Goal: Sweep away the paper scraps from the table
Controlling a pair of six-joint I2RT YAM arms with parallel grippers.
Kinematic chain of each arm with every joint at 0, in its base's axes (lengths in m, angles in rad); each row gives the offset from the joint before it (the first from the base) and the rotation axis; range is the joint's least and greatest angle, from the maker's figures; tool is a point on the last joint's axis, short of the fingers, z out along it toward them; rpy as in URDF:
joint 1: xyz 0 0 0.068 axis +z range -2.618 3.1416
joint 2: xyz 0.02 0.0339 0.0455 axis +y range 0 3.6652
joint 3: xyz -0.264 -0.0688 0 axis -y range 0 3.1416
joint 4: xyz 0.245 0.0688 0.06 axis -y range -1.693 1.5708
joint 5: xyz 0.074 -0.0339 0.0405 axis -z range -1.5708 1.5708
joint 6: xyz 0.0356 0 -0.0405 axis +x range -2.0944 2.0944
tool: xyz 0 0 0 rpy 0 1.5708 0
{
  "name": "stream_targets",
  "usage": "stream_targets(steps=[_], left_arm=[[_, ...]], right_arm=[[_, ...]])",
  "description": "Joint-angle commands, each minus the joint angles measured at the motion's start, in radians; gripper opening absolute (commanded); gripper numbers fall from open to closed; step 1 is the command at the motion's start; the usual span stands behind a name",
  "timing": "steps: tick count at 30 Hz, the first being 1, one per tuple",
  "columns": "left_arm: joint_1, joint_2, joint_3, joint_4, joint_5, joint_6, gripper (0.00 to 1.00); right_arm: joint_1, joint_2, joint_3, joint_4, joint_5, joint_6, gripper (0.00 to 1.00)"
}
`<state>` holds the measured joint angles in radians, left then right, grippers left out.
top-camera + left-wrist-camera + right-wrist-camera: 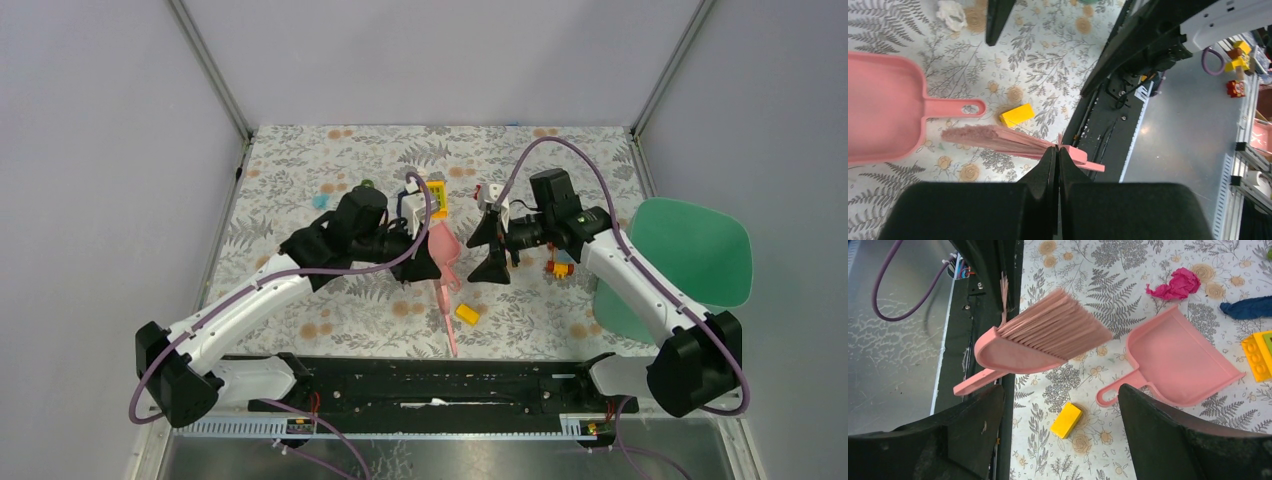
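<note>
My left gripper (420,262) is shut on the back edge of the pink brush (993,139), its fingertips (1053,156) pressed together on it. The brush (1043,340) hangs tilted above the table's (330,300) near edge. The pink dustpan (1178,365) lies flat just beyond it. My right gripper (1060,395) is open and empty above a yellow block (1066,420), near the dustpan's handle. A magenta paper scrap (1175,285) and a dark blue one (1248,307) lie past the dustpan's mouth. A white scrap (951,14) lies farther off.
A green tray (700,250) sits at the table's right edge. Yellow and orange blocks (560,268) lie under the right arm, another yellow block (436,198) behind the left gripper. The black base rail (440,385) runs along the near edge.
</note>
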<state>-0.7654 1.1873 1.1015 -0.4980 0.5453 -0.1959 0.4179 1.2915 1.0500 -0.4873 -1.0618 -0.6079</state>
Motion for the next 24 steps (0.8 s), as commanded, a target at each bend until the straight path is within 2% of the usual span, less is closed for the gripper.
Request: stream_targets(steps=[1,11,15,20,24], left_arm=[[-0.012,-0.014,-0.004,0.096,0.114,-0.009,0.00],[-0.047,0.047,0.066,0.103,0.253,0.009,0.00],[-0.058,0.074,0.110,0.085,0.250,0.026,0.00],[-0.058,0.090,0.149,0.081,0.231,0.040,0.00],[-0.058,0.112,0.185,0.044,0.210,0.062,0.00]], right_arm=[[0.004,0.006,0.057,0.010,-0.064,-0.003,0.91],[0.069,-0.011,0.034,-0.010,-0.073,-0.081,0.92],[0.094,-0.012,0.046,-0.027,-0.089,-0.099,0.92],[0.138,0.007,0.050,-0.168,-0.105,-0.197,0.78],[0.143,-0.004,0.036,-0.225,-0.098,-0.241,0.57]])
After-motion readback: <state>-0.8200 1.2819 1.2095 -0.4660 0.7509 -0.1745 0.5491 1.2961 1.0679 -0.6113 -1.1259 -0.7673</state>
